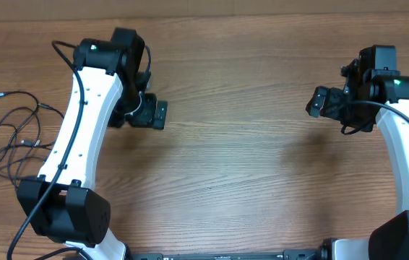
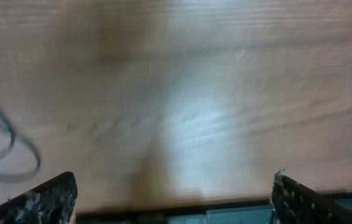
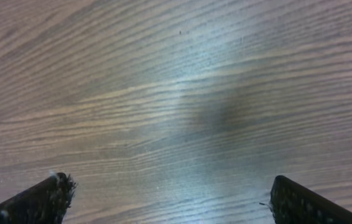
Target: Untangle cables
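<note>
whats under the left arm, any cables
Loose cables lie beside the left arm, strands reaching toward its edge. The arm covers the table beneath, so whether any run under it cannot be seen.

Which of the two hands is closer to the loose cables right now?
The left hand: the cables lie just beside its arm, and a strand shows in its wrist view. The right hand is far across the table.
</note>
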You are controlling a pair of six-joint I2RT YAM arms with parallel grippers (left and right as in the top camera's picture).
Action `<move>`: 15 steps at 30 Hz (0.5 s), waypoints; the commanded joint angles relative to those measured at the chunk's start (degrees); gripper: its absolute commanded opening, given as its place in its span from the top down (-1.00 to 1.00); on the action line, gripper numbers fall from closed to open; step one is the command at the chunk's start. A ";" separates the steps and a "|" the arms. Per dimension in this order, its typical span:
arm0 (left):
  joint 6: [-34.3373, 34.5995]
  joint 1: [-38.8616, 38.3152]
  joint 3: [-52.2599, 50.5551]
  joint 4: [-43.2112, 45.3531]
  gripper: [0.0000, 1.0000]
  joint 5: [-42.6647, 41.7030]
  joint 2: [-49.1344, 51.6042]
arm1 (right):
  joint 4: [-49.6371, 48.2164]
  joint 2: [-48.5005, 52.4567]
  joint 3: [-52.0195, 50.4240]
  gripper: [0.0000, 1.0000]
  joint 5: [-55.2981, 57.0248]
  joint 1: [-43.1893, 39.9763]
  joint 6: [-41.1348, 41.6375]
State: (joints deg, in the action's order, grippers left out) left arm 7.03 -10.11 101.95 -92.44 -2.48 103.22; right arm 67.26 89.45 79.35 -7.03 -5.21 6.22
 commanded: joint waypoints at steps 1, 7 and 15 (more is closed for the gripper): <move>1.70 -0.04 0.63 -2.49 -0.99 1.81 -0.24 | 0.15 -3.17 0.02 -1.00 0.55 0.00 -0.31; 1.84 -0.04 -9.40 6.14 -0.99 1.84 -9.18 | -5.68 -14.64 -8.35 -1.00 0.35 0.02 -0.52; 2.21 -0.04 -30.10 23.54 -1.00 4.15 -31.36 | -14.93 -32.06 -21.31 -1.00 -2.05 0.11 -0.68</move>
State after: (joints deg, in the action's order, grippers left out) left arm 8.45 -10.11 78.08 -72.73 -0.51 81.43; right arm 53.95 63.00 61.71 -7.90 -5.21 5.91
